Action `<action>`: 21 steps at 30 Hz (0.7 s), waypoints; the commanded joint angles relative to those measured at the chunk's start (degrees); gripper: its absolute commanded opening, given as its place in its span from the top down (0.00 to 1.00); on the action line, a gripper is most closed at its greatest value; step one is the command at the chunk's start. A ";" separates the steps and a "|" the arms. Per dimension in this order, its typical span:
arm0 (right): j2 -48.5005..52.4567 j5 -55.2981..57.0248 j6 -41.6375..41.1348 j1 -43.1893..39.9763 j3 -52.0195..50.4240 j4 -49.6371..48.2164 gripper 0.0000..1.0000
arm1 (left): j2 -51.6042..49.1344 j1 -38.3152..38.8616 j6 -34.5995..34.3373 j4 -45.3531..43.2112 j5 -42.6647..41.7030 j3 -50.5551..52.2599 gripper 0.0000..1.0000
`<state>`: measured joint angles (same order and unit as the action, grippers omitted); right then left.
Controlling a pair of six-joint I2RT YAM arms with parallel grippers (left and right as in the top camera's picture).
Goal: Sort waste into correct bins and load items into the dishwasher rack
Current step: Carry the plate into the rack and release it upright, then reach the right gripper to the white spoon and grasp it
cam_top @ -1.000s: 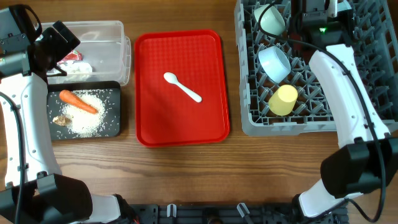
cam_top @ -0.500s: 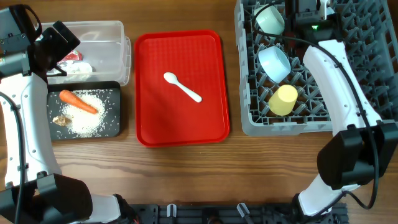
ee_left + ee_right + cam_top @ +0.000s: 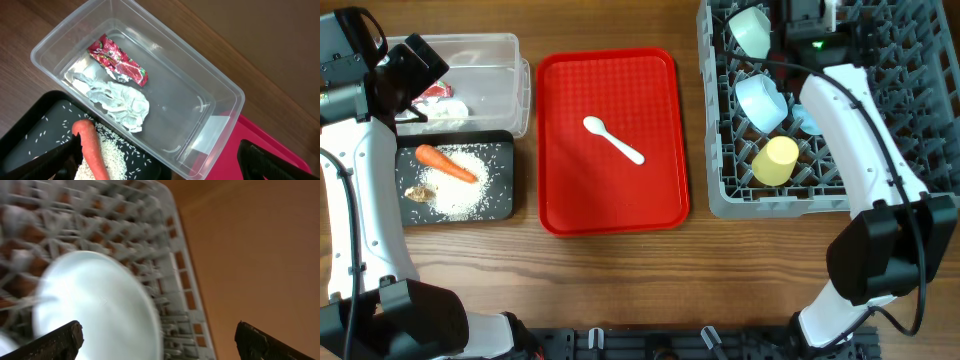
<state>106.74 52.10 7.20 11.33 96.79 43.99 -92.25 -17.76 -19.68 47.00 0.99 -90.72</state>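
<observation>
The light-blue plate [image 3: 95, 310] sits inside the dishwasher rack [image 3: 920, 100], blurred in the wrist view. From overhead only a sliver of it shows, beside the arm and near the 2 bowls and the yellow cup [image 3: 775, 160]. The right gripper [image 3: 160, 342] hangs over it with jaws spread wide, holding nothing. The left gripper [image 3: 165, 162] is far left of the rack, above the clear tub [image 3: 510, 60], also spread and empty.

The plate may not be seated between pegs, so a finger brushing its rim on withdrawal could tip it onto the cup.

1 second earlier no blue sliver showed there, and the right forearm lay nearer the rack's right side.
</observation>
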 commanded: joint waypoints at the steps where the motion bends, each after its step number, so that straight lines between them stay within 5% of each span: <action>1: -5.03 -11.47 -1.42 5.79 1.88 -0.35 0.00 | 0.83 -0.26 -0.50 0.04 -0.50 -0.24 0.00; 10: -8.33 -72.15 -6.62 14.97 0.42 -6.73 0.00 | 0.83 -0.26 -0.50 0.04 -0.50 -0.24 0.00; 21: 7.41 -71.60 -7.39 21.33 -0.55 -12.09 0.03 | 0.83 -0.26 -0.50 0.04 -0.48 -0.24 0.00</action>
<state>108.60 -19.31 0.82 29.02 97.03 33.06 -92.25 -17.76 -19.66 47.00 0.97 -90.72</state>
